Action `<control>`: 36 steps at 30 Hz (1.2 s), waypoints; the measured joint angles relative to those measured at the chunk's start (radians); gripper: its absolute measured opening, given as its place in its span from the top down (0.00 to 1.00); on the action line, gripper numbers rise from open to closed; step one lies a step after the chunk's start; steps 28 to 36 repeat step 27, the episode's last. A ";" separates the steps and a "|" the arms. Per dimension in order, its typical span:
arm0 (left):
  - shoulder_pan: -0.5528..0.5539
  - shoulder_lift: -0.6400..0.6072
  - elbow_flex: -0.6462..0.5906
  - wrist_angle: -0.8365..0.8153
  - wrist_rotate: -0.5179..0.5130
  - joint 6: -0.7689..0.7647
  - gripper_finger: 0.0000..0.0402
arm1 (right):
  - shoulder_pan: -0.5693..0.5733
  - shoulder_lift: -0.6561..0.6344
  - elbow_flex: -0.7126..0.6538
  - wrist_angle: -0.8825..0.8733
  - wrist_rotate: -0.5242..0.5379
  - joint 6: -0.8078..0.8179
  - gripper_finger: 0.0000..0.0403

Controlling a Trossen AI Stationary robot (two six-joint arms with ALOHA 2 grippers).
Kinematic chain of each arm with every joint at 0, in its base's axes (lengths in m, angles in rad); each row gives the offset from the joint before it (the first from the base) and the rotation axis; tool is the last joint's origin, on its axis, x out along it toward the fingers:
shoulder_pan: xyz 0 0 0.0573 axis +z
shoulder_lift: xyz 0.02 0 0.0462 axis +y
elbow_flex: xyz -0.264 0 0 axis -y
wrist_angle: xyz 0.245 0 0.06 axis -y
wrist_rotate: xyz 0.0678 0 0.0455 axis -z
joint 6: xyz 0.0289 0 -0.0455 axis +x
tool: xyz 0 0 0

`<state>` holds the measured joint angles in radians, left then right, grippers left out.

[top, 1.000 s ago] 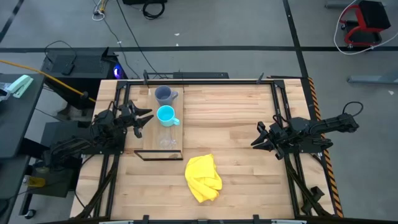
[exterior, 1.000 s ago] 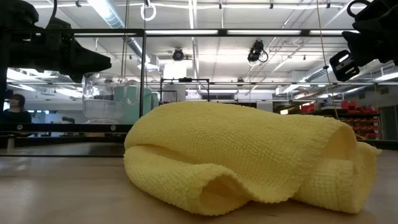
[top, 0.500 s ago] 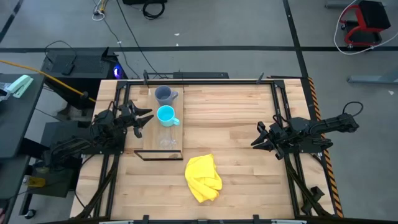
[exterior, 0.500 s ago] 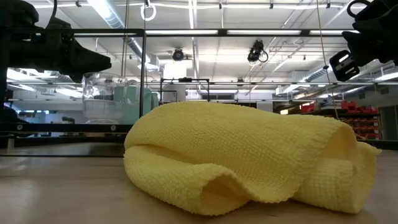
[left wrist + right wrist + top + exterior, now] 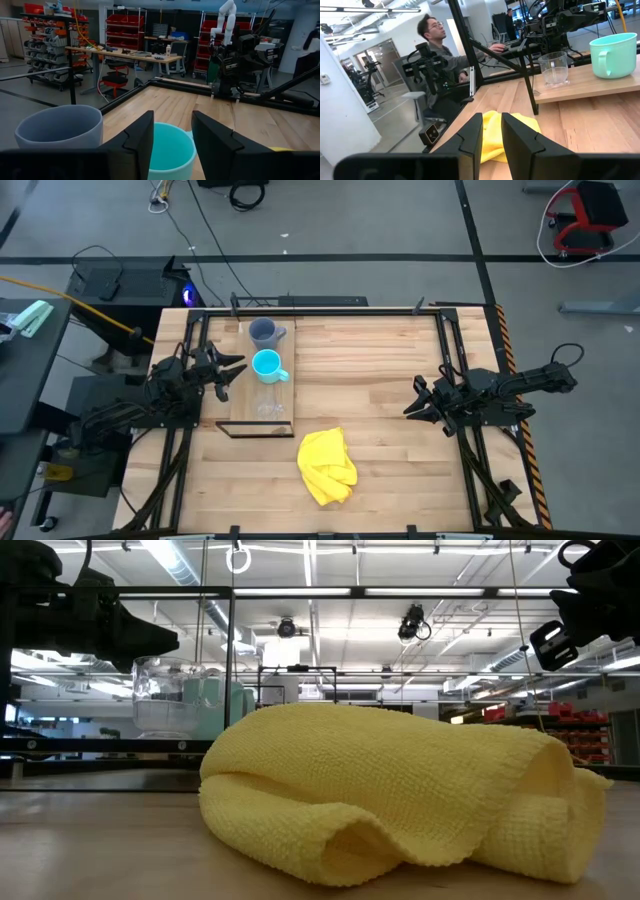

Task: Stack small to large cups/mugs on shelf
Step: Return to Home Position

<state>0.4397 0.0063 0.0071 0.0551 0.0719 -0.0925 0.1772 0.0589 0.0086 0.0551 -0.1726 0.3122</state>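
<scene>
Job looked not yet done, judging from the layout: all three vessels stood upright on the shelf (image 5: pixel 244 395), in a row along its length & in size order, i.e. the clear cup (image 5: pixel 268 408) at the end nearest the yellow cloth (image 5: pixel 327 466), the cyan mug (image 5: pixel 266 364) in the middle, the grey-blue mug (image 5: pixel 263 332) at the far end. They were lined up, not nested: each sat on the board on its own, w/ the clear cup a bit apart from the cyan mug & the two mugs close together; whether those two touched, couldn't tell from above. No task item was on the bare surface (image 5: pixel 380 360); only the cloth lay there, off the shelf's near end, not part of the job. The left pincer (image 5: pixel 238 373) hung just beside the shelf's left long edge, approx level w/ the cyan mug, fingers spread & empty; its wrist view showed the cyan rim in the gap btw them, w/o contact. The right pincer (image 5: pixel 408 404) hovered well apart over the right side of the surface, fingers a little parted, nothing in them. What remained, as I read it, was the stacking itself, w/ the left arm close enough to the mugs that a careless swing could nudge one.
</scene>
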 joint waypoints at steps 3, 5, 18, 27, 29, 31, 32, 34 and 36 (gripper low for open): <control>0.000 0.000 0.000 0.000 0.000 0.000 0.65 | 0.000 0.000 0.000 0.000 0.000 0.000 0.81; 0.000 0.000 0.000 0.000 0.000 0.000 0.64 | 0.000 0.000 0.000 0.000 0.000 0.000 0.81; 0.000 0.000 0.000 0.000 0.000 0.000 0.63 | 0.000 0.000 0.000 0.000 0.000 0.000 0.81; 0.000 0.000 0.000 0.000 0.000 0.000 0.65 | 0.000 0.000 0.000 0.000 0.000 0.000 0.81; 0.000 0.000 0.000 0.000 0.000 0.000 0.65 | 0.000 0.000 0.000 0.000 0.000 0.000 0.81; 0.000 0.000 0.000 0.000 0.000 0.000 0.65 | 0.000 0.000 0.000 0.000 0.000 0.000 0.81; 0.000 0.000 0.000 0.000 0.000 0.000 0.65 | 0.000 0.000 0.000 0.000 0.000 0.000 0.81; 0.000 0.000 0.000 0.000 0.000 0.000 0.65 | 0.000 0.000 0.000 0.000 0.000 0.000 0.81; 0.000 0.000 0.000 0.000 0.000 0.000 0.65 | 0.000 0.000 0.000 0.000 0.000 0.000 0.81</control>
